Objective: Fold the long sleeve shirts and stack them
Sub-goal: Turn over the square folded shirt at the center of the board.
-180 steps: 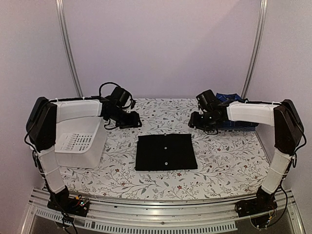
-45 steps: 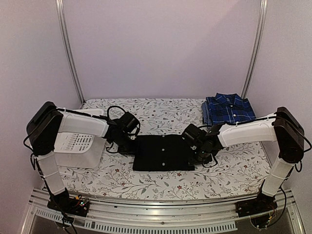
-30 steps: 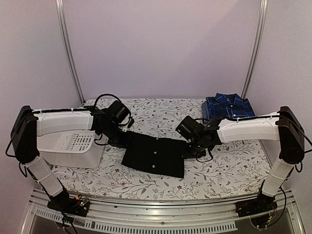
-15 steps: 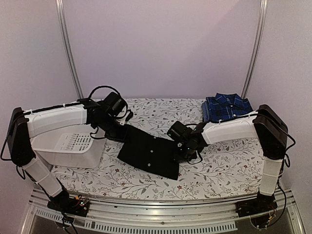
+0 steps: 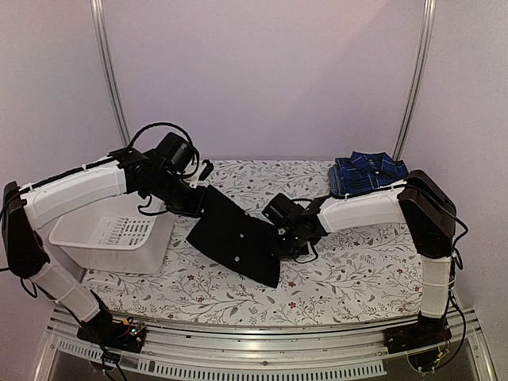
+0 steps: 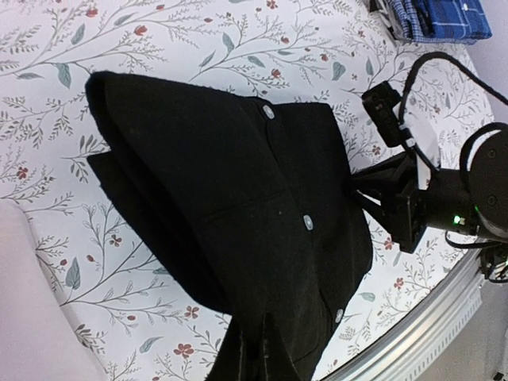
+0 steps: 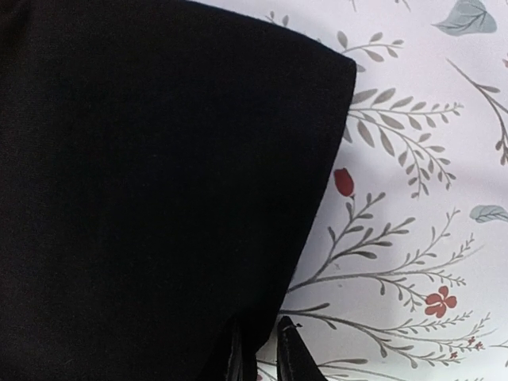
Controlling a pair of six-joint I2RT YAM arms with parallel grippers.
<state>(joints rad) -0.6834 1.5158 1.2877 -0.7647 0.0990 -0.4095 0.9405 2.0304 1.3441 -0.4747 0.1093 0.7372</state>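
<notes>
Floral tablecloth (image 5: pixel 357 270), folded matte black shirt (image 5: pixel 234 238), slotted plastic basket (image 5: pixel 119 234)

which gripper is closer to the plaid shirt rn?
Right. The right gripper pinches the black shirt mid-table, toward the plaid shirt at the far right; the left gripper holds its other edge, farther, near the basket.

The black shirt (image 5: pixel 236 240) is matt soft cloth, the plaid shirt (image 5: pixel 367 172) woven cloth, the basket (image 5: pixel 135 255) smooth white plastic.
</notes>
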